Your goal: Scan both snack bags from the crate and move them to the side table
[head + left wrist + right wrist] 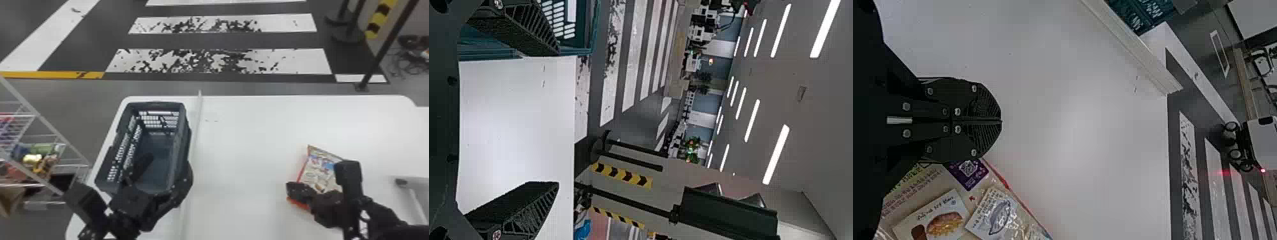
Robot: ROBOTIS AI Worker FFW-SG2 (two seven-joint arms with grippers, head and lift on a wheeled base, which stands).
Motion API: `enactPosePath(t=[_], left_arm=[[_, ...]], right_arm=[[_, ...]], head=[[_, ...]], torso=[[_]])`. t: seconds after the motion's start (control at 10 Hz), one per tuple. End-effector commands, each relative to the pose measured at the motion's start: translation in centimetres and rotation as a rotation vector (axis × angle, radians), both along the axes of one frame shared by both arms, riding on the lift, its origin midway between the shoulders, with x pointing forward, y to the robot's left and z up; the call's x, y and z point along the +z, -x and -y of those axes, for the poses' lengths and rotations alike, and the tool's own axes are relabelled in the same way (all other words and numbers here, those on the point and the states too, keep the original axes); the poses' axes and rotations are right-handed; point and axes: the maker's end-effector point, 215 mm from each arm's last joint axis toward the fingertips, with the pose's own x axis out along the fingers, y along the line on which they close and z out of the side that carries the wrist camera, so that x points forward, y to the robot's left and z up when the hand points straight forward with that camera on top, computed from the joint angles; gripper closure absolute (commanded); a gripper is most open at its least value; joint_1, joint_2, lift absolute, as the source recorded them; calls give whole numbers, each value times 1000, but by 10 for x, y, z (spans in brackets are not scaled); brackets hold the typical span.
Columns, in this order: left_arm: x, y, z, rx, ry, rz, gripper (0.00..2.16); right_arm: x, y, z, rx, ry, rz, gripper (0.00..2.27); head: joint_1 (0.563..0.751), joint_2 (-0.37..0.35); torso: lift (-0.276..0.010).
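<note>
Crate (187,140) on white table (249,134), striped floor (223,41) beyond, wire rack (19,96)

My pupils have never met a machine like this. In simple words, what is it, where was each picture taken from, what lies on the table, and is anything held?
This is a two-armed robot. One picture looks down from its head; the other two come from its wrists and appear turned sideways. On the white table stand a dark plastic crate, on the robot's left, and, lying flat to the right, a snack bag. The left gripper, at the crate's near end, has its fingers apart with nothing between them. The right gripper, by the bag, is closed, with nothing visible between its fingers.
</note>
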Motion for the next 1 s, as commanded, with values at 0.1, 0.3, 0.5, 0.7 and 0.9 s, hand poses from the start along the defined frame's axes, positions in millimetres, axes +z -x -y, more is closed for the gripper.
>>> enactPosePath(t=[0.1, 0.3, 0.5, 0.7, 0.9], left_arm=[[2, -1, 6, -4, 13, 22, 66], [3, -2, 9, -6, 19, 25, 66], [5, -2, 12, -10, 23, 32, 66], [5, -1, 12, -11, 22, 35, 66], [8, 2, 12, -13, 23, 46, 66]], right_arm=[[5, 18, 35, -38, 6, -5, 2243], [2, 25, 58, -57, 16, -11, 2243], [3, 29, 68, -77, 4, -8, 2243], [30, 24, 64, -80, -28, 28, 2243], [58, 8, 74, -117, -45, 57, 2243]], head=[[695, 48], [695, -4], [695, -41], [695, -65], [695, -64]], torso=[[-29], [-29], [-29], [-29], [-29]])
